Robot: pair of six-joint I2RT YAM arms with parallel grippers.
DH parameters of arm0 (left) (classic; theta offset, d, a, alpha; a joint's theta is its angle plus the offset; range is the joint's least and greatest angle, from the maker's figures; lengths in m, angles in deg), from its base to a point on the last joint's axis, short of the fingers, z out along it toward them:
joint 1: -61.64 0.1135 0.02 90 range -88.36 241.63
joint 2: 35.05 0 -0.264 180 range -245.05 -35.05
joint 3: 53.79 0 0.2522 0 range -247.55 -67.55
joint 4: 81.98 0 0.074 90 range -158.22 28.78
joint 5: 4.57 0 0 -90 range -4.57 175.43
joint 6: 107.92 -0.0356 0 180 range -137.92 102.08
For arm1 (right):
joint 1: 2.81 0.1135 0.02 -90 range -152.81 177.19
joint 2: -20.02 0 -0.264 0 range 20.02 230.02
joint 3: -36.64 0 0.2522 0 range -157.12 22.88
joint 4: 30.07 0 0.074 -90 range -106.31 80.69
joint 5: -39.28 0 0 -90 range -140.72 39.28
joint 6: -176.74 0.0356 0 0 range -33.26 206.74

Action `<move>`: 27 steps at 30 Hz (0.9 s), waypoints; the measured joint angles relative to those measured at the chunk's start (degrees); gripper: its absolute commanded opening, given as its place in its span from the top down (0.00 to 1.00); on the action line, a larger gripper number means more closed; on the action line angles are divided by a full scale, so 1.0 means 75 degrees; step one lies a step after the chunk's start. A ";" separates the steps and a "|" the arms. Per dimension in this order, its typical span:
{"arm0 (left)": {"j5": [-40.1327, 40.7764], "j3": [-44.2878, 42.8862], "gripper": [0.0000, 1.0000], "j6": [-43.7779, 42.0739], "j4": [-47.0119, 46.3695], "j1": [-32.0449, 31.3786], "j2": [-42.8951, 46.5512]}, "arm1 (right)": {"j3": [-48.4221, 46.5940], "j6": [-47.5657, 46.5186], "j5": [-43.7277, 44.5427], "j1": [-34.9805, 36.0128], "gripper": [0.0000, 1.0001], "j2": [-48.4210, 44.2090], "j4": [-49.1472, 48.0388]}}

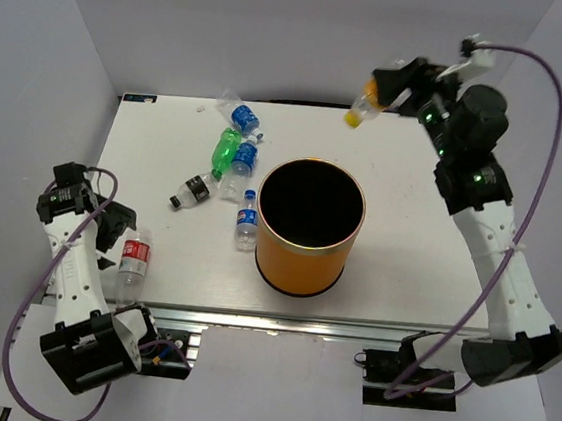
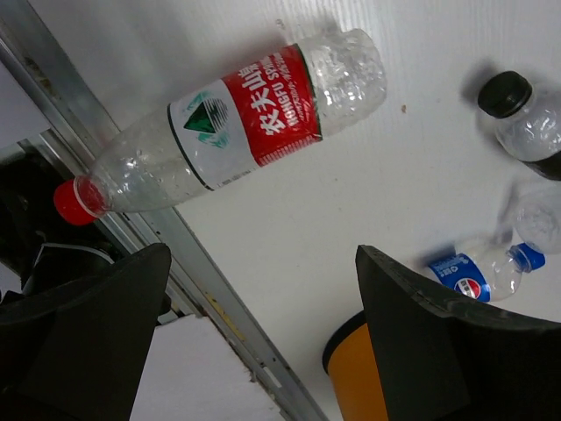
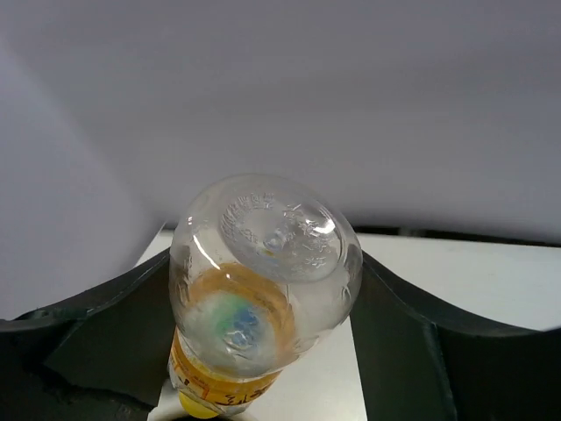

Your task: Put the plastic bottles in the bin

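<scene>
The orange bin (image 1: 308, 228) stands mid-table, its black inside showing; its edge also shows in the left wrist view (image 2: 351, 377). My right gripper (image 1: 389, 93) is shut on a yellow-capped, orange-labelled bottle (image 1: 362, 108), held high over the table's far edge, cap down; the right wrist view shows the bottle's base (image 3: 267, 281). My left gripper (image 1: 109, 225) is open and empty beside a red-labelled bottle (image 1: 134, 258) lying near the front left edge (image 2: 237, 118). Blue-labelled bottles (image 1: 247, 219) (image 1: 243, 116) (image 1: 244, 158), a green bottle (image 1: 227, 150) and a dark-capped bottle (image 1: 190, 191) lie left of the bin.
The table's front edge has a metal rail (image 1: 279, 321), close to the red-labelled bottle. Grey walls enclose the table on the left, back and right. The right arm's purple cable (image 1: 520, 236) loops beside the arm.
</scene>
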State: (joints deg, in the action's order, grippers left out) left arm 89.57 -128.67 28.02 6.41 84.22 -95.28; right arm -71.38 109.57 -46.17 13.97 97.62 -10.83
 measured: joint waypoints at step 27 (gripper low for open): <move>-0.0991 0.1955 0.02 -0.1037 -0.1032 0.1023 -0.0117 | 0.1979 -0.3235 -0.3034 0.0921 0.11 -0.1498 0.1154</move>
State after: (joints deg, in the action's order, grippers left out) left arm 82.14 -114.00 20.24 -1.32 91.90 -96.15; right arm -56.54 85.31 -68.92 20.87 86.39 -2.18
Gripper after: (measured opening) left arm 0.981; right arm 0.895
